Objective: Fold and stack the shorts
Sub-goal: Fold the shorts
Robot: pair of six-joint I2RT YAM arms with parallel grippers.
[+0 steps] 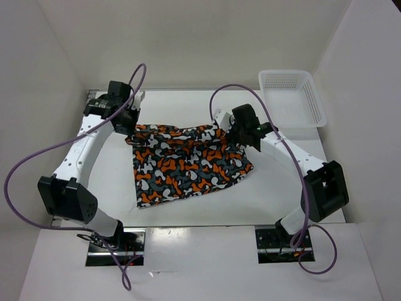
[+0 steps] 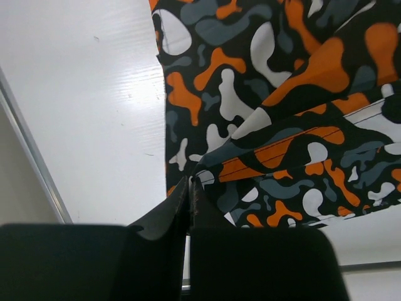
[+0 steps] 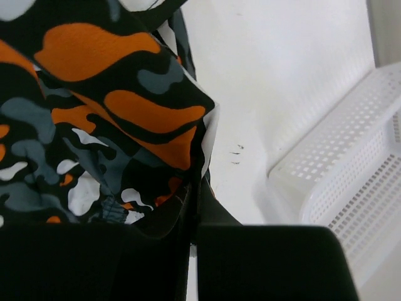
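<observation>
Overhead, the shorts [image 1: 188,164] are held up by the far edge with only the near part on the table [image 1: 113,182], left of the white mesh basket [image 1: 292,74] and well apart from it. The left gripper [image 1: 130,130] is at the far corner furthest from the basket, and the right gripper [image 1: 233,135] is at the far corner nearest it.

In the left wrist view, the jaws are closed to a slit with only the hem's edge pinched at the tips. That bite looks thin, and a sharp lift could pull the cloth free.

In the right wrist view, the jaws are likewise clamped, with a bunched fold draped over them and the basket just beside. If one corner slips or the arms travel unevenly, the fold would probably land skewed. A wide swing on this side could also snag the basket rim.
</observation>
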